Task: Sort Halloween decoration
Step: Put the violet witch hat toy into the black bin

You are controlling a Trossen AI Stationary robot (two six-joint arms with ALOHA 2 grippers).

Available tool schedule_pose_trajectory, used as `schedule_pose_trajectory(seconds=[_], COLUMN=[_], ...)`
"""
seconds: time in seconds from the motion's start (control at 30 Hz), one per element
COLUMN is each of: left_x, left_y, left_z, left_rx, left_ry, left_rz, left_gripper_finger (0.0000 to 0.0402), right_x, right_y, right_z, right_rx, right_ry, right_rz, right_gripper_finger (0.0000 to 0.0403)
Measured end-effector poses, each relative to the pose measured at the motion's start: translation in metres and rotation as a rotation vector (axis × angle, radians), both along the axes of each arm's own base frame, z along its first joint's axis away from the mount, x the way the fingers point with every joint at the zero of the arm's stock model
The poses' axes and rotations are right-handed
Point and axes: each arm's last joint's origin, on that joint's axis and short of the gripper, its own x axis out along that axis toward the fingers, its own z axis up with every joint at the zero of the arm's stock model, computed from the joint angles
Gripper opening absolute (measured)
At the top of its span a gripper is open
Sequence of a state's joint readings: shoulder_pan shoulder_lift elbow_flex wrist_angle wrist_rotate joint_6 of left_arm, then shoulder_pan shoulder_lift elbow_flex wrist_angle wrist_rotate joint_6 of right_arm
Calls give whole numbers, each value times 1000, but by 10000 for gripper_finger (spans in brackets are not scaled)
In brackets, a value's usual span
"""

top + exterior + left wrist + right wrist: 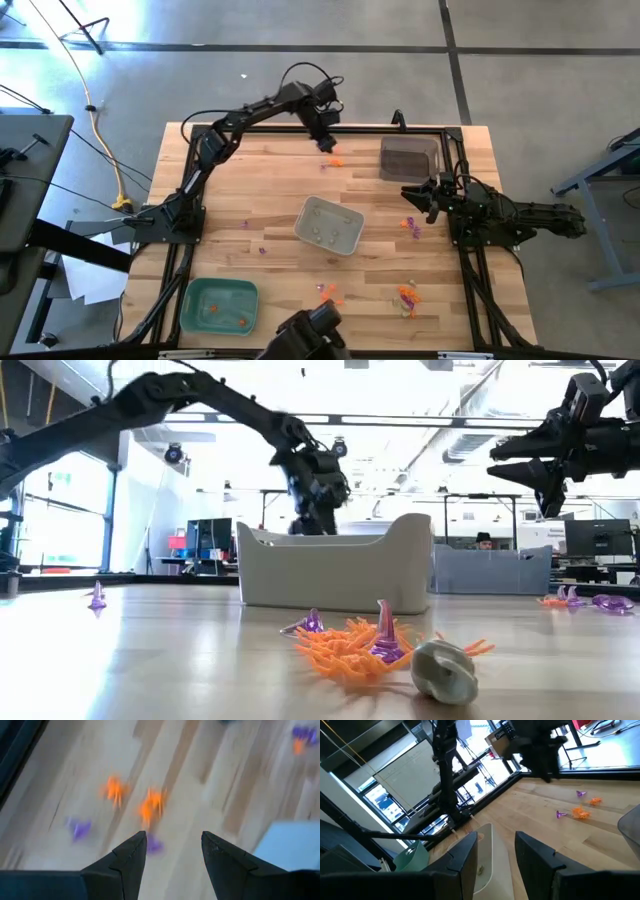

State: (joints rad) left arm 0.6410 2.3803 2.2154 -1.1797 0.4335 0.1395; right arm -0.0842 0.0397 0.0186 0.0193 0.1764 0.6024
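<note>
Small orange, purple and whitish trinkets lie scattered on the wooden table. My left gripper (pixel 327 143) (pixel 172 837) hovers open over the far middle of the table, above two orange trinkets (pixel 151 805) and a purple one (pixel 154 845). These show in the high view as an orange cluster (pixel 335 160). My right gripper (pixel 408 195) (pixel 495 837) is open and raised at the right, pointing toward the grey tray (pixel 330 225). A purple-orange cluster (pixel 410 225) lies just below it. Near the front edge an orange spiky trinket (pixel 345 645), a purple cone (pixel 386 632) and a whitish piece (pixel 445 670) lie together.
The grey tray (pixel 487 855) sits mid-table and holds a few pale pieces. A dark tray (pixel 410 158) stands at the far right and a green tray (pixel 220 305) at the near left. A black frame (pixel 465 290) borders the table.
</note>
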Motion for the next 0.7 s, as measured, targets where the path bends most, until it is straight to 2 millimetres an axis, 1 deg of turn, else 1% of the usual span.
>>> schedule_pose_trajectory(seconds=[0.13, 0.27, 0.37, 0.47, 0.57, 0.7], left_x=[-18, -35, -50, -70, -96, -139], left_y=[-18, -39, -60, -86, -114, -149], left_z=[22, 49, 72, 91, 96, 83], left_rx=[-18, -16, 36, 96, 150, 157], left_ry=[139, 232, 264, 283, 291, 271], left_rz=[-49, -65, -51, -20, 21, 107], left_gripper_finger=[179, 179, 179, 179, 179, 179], right_x=[0, 0, 0, 0, 0, 0], right_y=[0, 0, 0, 0, 0, 0], right_z=[0, 0, 0, 0, 0, 0], right_rx=[0, 0, 0, 0, 0, 0], right_ry=[0, 0, 0, 0, 0, 0], right_rz=[0, 0, 0, 0, 0, 0], right_gripper_finger=[126, 126, 126, 126, 126, 126])
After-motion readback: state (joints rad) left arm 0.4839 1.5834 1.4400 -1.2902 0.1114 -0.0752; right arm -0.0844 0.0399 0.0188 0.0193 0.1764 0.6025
